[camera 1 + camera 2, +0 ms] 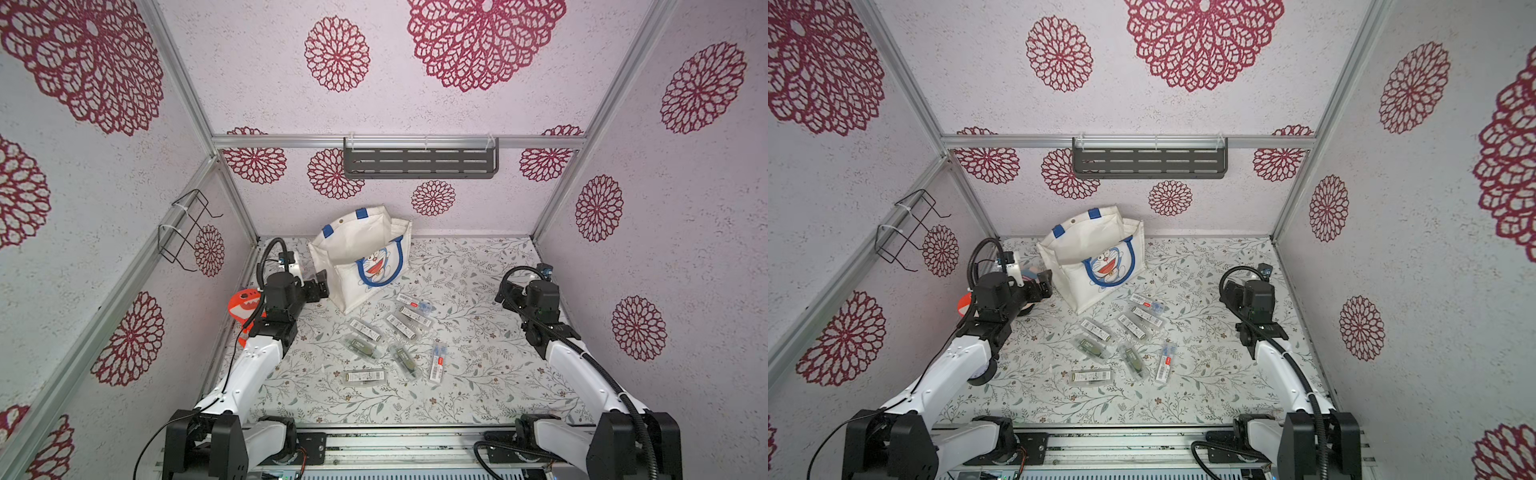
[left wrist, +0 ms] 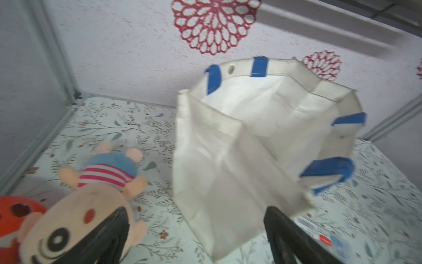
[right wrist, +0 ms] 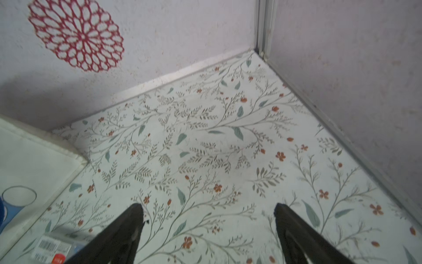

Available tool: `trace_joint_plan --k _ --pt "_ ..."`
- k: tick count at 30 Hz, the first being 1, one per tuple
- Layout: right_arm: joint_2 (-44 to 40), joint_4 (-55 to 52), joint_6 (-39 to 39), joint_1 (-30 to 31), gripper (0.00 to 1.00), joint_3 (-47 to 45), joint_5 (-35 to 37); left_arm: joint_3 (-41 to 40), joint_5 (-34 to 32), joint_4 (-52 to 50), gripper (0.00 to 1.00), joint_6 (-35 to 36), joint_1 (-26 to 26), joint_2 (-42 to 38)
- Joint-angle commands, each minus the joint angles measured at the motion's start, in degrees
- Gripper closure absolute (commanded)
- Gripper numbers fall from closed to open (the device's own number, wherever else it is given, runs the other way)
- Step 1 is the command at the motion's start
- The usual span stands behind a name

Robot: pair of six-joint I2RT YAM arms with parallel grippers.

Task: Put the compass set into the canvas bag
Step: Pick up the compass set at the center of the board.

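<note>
— Where is the canvas bag (image 1: 360, 259)?

— At the back of the counter (image 1: 478, 382), a little left of centre. It stands upright with its mouth open. The blue cat print faces front-right, and a blue handle hangs down around it.

— And the compass sets (image 1: 365, 376)?

— All outside the bag, on the counter in front of it. About eight flat clear packets with barcode labels lie scattered there, and the nearest is close to the bag's front corner. They are too small for me to tell whether every packet holds the same thing.

— The left tool (image 2: 197, 209)?

— Its fingers are spread wide and grip nothing. It is raised well above the counter, just beside the bag's left side wall. The left wrist view is smeared, so I cannot tell whether a finger (image 2: 280, 230) touches the cloth.

— What lies around it?

— A plush doll (image 2: 75, 217) in a striped top lies on the counter to the left of the bag. An orange toy (image 1: 242, 306) with white teeth sits behind the left arm, at the counter's left edge.

— The right tool (image 3: 209, 205)?

— It is also spread apart and holds nothing, above the patterned counter off to the right of the bag. The bag's corner and one labelled packet show at the edge of the right wrist view.
</note>
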Motion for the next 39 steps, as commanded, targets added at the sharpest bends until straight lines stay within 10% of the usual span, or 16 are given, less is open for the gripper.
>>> trace_joint_plan --k 1,12,25,39 --pt "0.95 -16.53 4.35 3.57 0.07 3.19 -1.21 4.00 -0.71 -13.17 0.04 -1.66 -4.47 -2.14" --pt "6.90 -25.53 11.15 18.46 0.17 6.92 -2.17 14.61 23.32 -28.76 0.07 2.71 -8.75 2.48" --pt "15.16 -25.45 22.54 37.28 0.21 8.36 -0.43 17.30 23.99 -32.14 0.09 3.50 -11.24 7.05" --pt "19.71 -29.22 26.54 42.31 0.31 9.18 2.08 17.00 21.31 -33.19 0.09 3.93 -11.97 6.47"
